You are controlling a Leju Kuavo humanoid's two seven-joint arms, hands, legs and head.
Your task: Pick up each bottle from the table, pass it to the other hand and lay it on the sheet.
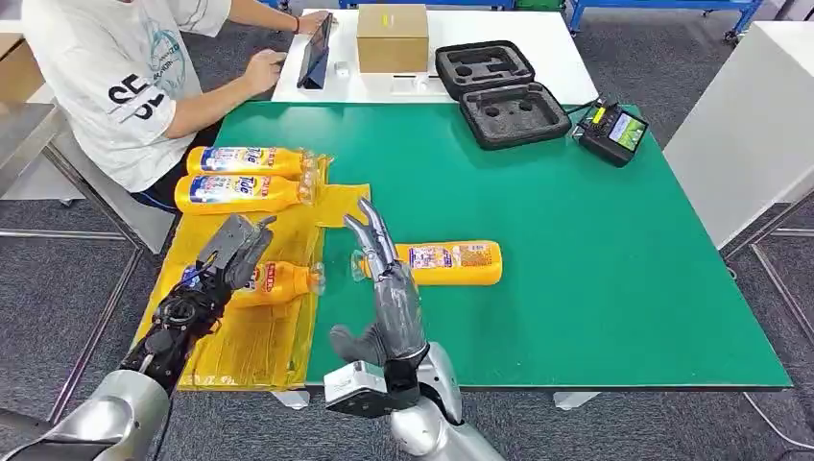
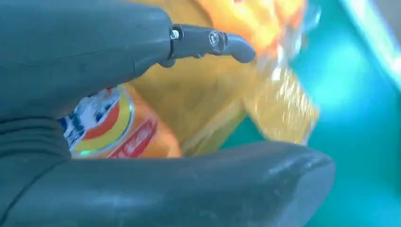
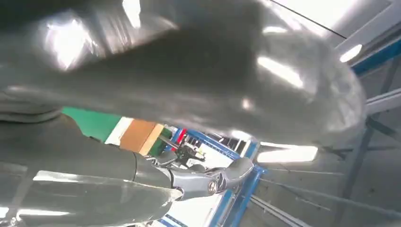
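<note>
Two orange bottles [image 1: 245,160] [image 1: 245,190] lie side by side at the far end of the yellow sheet [image 1: 240,336]. A third orange bottle [image 1: 283,280] [image 2: 118,130] lies on the sheet nearer me, cap pointing right. My left hand [image 1: 230,252] hovers over its base; its fingers [image 2: 208,41] are stretched out, with sheet showing between them and the bottle. Another orange bottle [image 1: 451,261] lies on the green table [image 1: 595,269]. My right hand [image 1: 384,279] stands upright and empty with straight fingers, just in front of that bottle's cap end.
A person in a white shirt [image 1: 115,77] sits at the far left using a tablet [image 1: 315,50]. A cardboard box [image 1: 392,36], an open black foam case [image 1: 499,91] and a small device with a screen [image 1: 614,133] stand along the far edge.
</note>
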